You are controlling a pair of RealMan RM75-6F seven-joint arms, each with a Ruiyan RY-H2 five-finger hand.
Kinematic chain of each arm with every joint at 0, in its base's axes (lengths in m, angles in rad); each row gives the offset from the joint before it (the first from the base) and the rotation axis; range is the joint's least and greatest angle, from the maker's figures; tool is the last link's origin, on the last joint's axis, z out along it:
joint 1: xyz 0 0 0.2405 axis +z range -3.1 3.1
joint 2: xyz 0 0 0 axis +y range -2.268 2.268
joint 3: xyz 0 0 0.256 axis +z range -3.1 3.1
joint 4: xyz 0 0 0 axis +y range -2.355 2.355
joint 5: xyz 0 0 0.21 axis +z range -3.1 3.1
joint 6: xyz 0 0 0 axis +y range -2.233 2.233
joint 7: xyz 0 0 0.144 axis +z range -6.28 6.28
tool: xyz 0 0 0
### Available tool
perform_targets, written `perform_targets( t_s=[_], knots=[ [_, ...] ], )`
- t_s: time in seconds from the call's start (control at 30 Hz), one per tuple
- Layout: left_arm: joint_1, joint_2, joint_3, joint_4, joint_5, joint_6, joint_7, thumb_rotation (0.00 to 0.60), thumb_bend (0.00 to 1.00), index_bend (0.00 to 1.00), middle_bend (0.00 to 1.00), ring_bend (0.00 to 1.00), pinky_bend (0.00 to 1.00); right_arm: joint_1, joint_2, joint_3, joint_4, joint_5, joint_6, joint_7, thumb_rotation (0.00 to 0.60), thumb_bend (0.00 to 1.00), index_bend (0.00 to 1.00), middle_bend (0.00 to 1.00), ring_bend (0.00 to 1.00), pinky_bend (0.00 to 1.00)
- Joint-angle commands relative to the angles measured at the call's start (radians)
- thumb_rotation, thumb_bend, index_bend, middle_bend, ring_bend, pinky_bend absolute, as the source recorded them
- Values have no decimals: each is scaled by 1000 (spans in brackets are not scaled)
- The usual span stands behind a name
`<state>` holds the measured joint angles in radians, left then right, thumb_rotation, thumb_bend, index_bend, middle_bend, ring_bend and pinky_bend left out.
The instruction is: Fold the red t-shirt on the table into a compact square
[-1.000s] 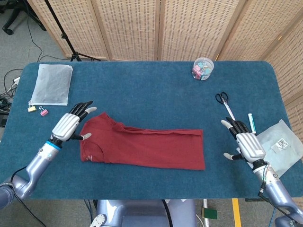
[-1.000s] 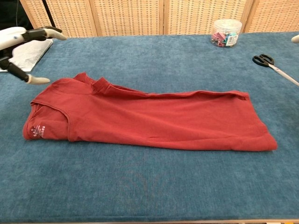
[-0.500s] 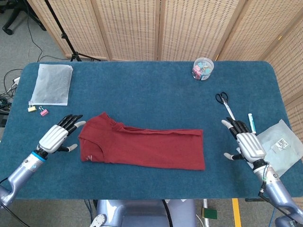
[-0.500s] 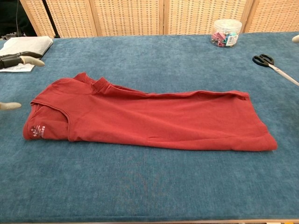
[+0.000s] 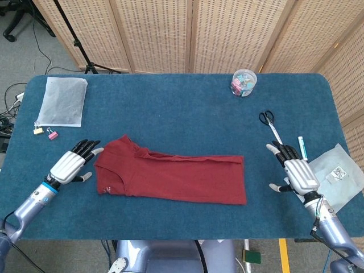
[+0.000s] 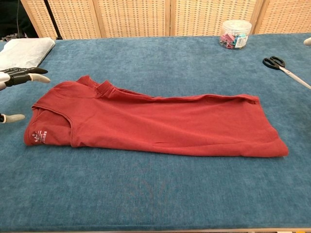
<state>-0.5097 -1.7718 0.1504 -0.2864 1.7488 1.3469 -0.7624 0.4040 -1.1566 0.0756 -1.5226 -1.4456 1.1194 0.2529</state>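
Red t-shirt (image 5: 170,176) already folded into a long strip; crosswise folds remain. Left hand (image 5: 70,165) and right hand (image 5: 296,173) both spread, empty.

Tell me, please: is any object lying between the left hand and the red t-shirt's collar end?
Nothing visible does. The left hand is open beside the red t-shirt, with only bare table between them.
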Motion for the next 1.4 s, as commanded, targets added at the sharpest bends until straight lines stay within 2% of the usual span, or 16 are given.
perform_targets(
  t_s=[0.03,0.3,0.6,1.0,1.4],
  knots=[
    [-2,-23,2,33,-3,3,-12,600,300,106,0,0,0,0,-1,0,1,0,-1,0,600,0,0,0,0,0],
    [3,-56,13,92,-2,-8,-8,600,299,136,0,0,0,0,0,2,2,3,-1,4,600,0,0,0,0,0],
    [-7,-80,7,107,-17,-34,-22,600,301,251,0,0,0,0,0,2,2,1,-2,6,600,0,0,0,0,0],
    [-11,-101,4,117,-31,-51,-20,600,300,306,0,0,0,0,2,1,3,-1,-4,10,600,0,0,0,0,0],
    [-22,-122,-2,122,-42,-60,-5,600,333,319,0,0,0,0,5,0,-1,-3,-6,11,600,0,0,0,0,0]
  ],
)
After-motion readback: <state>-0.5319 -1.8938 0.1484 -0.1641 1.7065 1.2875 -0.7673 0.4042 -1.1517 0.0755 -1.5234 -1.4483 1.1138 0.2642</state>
